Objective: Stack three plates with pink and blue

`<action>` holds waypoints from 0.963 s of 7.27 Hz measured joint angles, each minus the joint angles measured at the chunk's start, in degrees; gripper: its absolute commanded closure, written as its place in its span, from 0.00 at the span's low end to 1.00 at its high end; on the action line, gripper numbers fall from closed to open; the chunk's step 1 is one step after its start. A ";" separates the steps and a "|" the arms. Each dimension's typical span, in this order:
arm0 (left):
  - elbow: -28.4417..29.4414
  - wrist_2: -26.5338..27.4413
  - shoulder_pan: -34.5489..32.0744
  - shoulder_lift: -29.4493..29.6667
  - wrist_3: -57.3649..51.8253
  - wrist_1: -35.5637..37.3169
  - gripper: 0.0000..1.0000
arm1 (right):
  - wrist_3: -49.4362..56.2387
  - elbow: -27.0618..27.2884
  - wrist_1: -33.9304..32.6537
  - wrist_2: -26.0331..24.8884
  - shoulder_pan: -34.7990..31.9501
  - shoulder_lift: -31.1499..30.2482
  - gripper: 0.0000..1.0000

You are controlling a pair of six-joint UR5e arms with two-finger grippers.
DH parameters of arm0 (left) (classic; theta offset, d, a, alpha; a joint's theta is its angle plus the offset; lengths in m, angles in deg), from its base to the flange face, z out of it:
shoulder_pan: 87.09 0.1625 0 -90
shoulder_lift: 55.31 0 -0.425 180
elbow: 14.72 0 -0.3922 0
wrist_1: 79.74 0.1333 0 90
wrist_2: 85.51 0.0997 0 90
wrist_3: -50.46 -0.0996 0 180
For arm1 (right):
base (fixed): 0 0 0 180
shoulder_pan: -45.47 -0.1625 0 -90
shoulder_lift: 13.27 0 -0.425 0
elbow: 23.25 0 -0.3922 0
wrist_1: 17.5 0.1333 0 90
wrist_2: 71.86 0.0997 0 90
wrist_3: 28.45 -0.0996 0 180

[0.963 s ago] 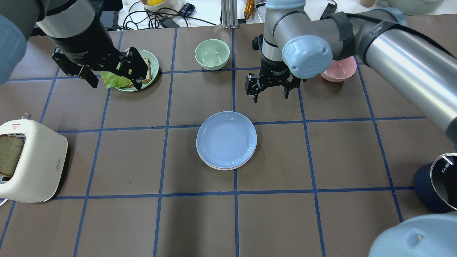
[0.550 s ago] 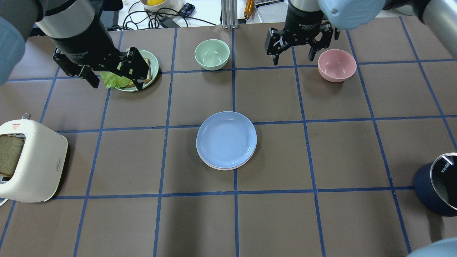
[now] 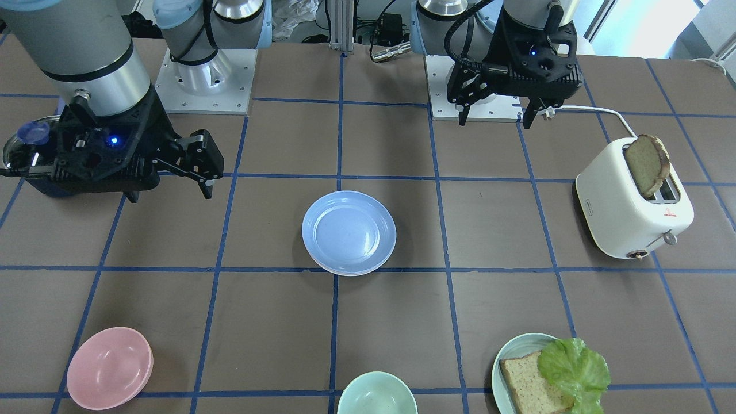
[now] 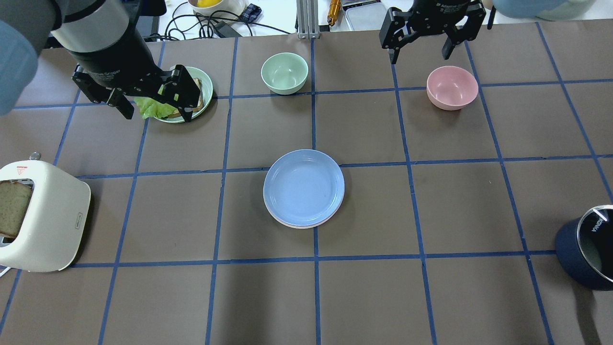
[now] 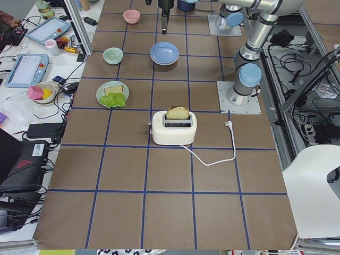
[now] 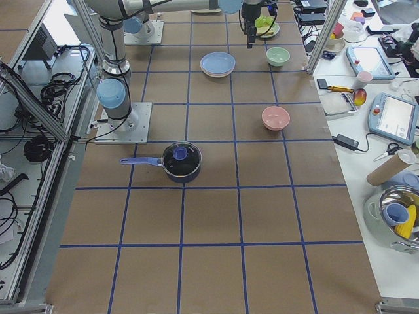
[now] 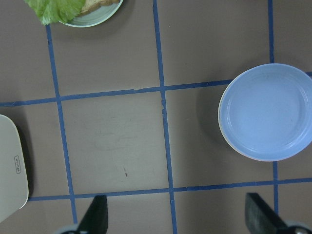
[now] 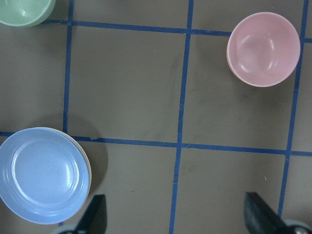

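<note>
Since the earlier overhead frames the right hand (image 4: pixel 421 53) has pulled away from just above the stack to the upper right edge of that view. The left hand (image 4: pixel 157 113) has kept its place at the upper left. The three plates (image 4: pixel 303 188) sit stacked at the centre of the table (image 4: pixel 431 215), with the blue plate (image 4: pixel 301 184) on top. A paler, pinkish rim peeks out along the stack's lower edge, and the lower two cannot be told apart cleanly. The stacking looks done, so the main risk is disturbance. The blue plate sits slightly off-centre on those beneath, and a low sweep of either arm across the middle could slide it off or shift the pile. The left hand hangs over bare table between the toaster and the blue plate, and a downward move there would land on the table. The right hand is near the pink bowl and could clip it if it drops. Both hands are spread wide, holding nothing and touching nothing.
</note>
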 measured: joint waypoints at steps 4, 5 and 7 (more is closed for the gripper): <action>-0.08 0.16 0.09 -0.09 0.11 0.21 0.00 | 1.86 3.84 1.21 -0.58 2.42 -2.93 0.00; -0.07 0.19 0.09 -0.09 0.10 0.23 0.00 | 1.93 4.01 1.42 -0.57 2.89 -3.04 0.00; -0.08 0.20 0.11 -0.09 0.09 0.20 0.00 | 1.98 4.10 1.50 -0.45 3.28 -3.14 0.00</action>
